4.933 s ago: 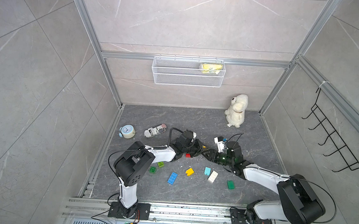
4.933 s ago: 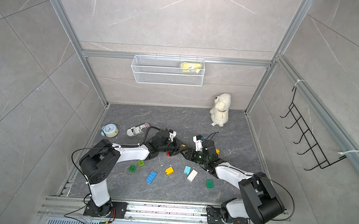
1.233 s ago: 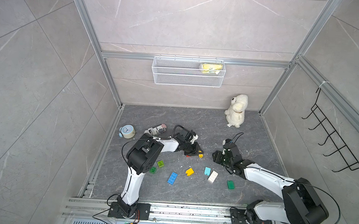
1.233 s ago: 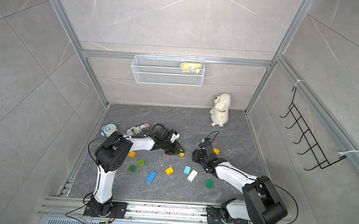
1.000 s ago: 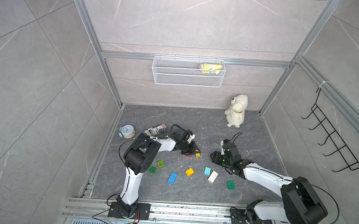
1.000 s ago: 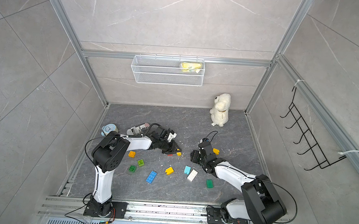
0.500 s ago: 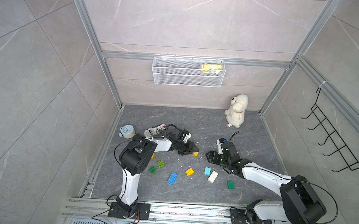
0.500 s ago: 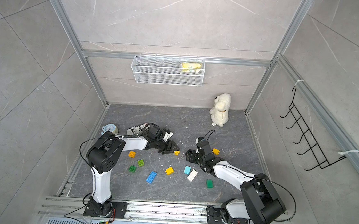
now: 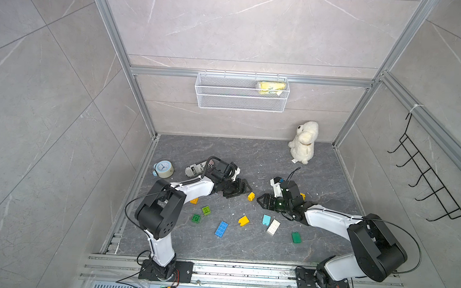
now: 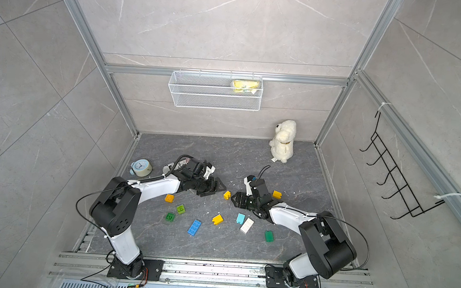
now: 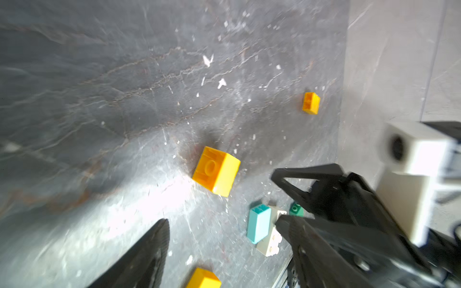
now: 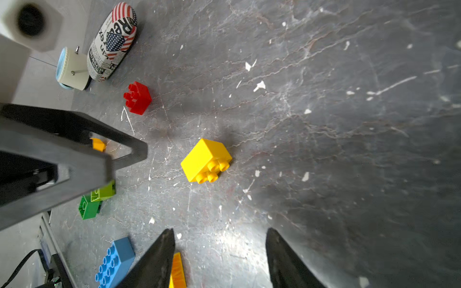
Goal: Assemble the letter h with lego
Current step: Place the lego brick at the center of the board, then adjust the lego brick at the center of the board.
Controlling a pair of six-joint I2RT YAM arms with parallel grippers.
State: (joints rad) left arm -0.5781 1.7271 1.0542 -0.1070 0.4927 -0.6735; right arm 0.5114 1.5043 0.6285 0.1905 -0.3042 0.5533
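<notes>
Wire basket (image 9: pixel 226 102) w/ yellow pkt (image 9: pixel 271 87) inside; L+R jaws both apart, empty, flanking yellow brick (image 9: pixel 251 196).

Only readable print here is on the soft cylindrical pouch covered in newspaper-style fabric (image 12: pixel 112 42), which lies right beside the small round light-blue alarm clock (image 12: pixel 72 68) in the right wrist view. The big black letters across it look like "Rea", cut off where the fabric curves away. Smaller ones further along read roughly "un" and "tex". It also has stars-and-stripes flag patches and columns of tiny newsprint, way too small to make out. In a top view the pouch (image 9: pixel 195 170) sits left of centre of the frame, its lettering just a smudge. The clock's dial numbers are too small to read. The studs on the yellow square plastic lego brick (image 12: pixel 205 160) show nothing legible either.
</notes>
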